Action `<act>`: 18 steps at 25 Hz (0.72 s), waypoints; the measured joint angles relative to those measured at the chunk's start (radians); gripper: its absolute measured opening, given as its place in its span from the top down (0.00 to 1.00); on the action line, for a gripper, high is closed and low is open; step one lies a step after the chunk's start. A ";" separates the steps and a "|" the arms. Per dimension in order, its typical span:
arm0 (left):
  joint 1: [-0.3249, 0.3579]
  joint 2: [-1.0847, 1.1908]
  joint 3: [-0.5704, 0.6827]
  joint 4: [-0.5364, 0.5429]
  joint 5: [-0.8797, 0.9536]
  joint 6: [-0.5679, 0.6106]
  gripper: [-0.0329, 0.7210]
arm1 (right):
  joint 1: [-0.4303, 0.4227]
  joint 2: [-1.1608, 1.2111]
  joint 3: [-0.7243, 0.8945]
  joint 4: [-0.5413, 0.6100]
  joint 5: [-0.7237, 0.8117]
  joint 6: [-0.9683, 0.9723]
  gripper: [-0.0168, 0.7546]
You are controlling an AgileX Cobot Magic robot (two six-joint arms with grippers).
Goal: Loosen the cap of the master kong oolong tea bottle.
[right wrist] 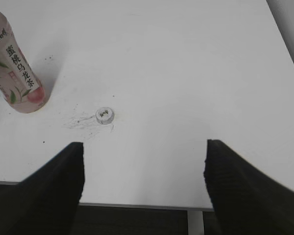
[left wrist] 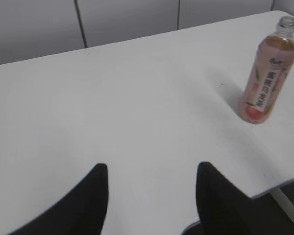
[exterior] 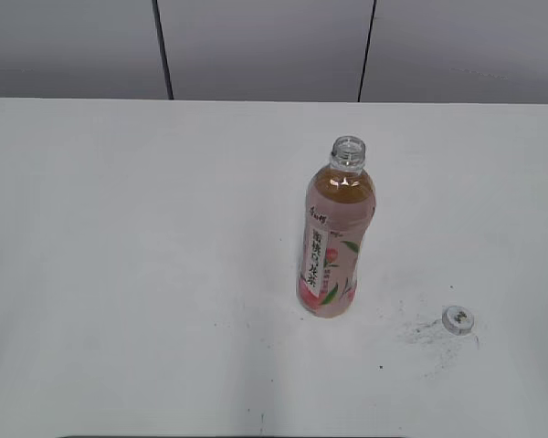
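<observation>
we see the master kong oolong tea bottle (exterior: 336,233) standing upright on the desk (exterior: 119,255), right of the middle in the exterior view. the cap (exterior: 458,319) lies on the desk to the bottle's right and nearer the front edge, apart from the bottle. the left end effector (left wrist: 152,196) hangs over the desk's near left part, well apart from the bottle. the right end effector (right wrist: 144,181) hangs over the front edge, near the cap.

A broad white bench (exterior: 119,274) fills most of the exterior view, its surface marked by dark scuffs (exterior: 429,336) near the front right. Behind it stands a pale grey panelled wall (exterior: 265,46) divided by thin dark vertical seams. The light is even and soft.
</observation>
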 joint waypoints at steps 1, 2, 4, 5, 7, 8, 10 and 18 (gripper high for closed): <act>0.053 0.000 0.000 0.001 0.000 0.000 0.49 | 0.000 0.000 0.000 0.001 0.000 0.000 0.23; 0.096 0.000 0.000 0.002 0.000 0.000 0.49 | 0.000 0.000 0.000 0.001 0.000 0.001 0.23; 0.185 0.000 0.000 0.002 0.000 0.000 0.49 | 0.000 0.000 0.000 0.001 0.000 0.001 0.23; 0.211 0.000 0.000 0.002 0.000 0.000 0.50 | 0.000 0.000 0.000 0.001 0.000 0.001 0.23; 0.246 0.000 0.000 0.003 0.000 0.000 0.51 | 0.000 0.000 0.000 0.001 0.000 0.001 0.23; 0.251 0.000 0.000 0.003 0.000 0.000 0.52 | 0.000 0.000 0.000 0.001 0.000 0.001 0.24; 0.253 0.000 0.000 0.003 0.000 0.000 0.53 | 0.000 0.000 0.000 0.001 0.000 0.001 0.23; 0.253 0.000 0.000 0.003 0.000 0.000 0.59 | 0.000 0.000 0.000 0.001 0.000 0.001 0.23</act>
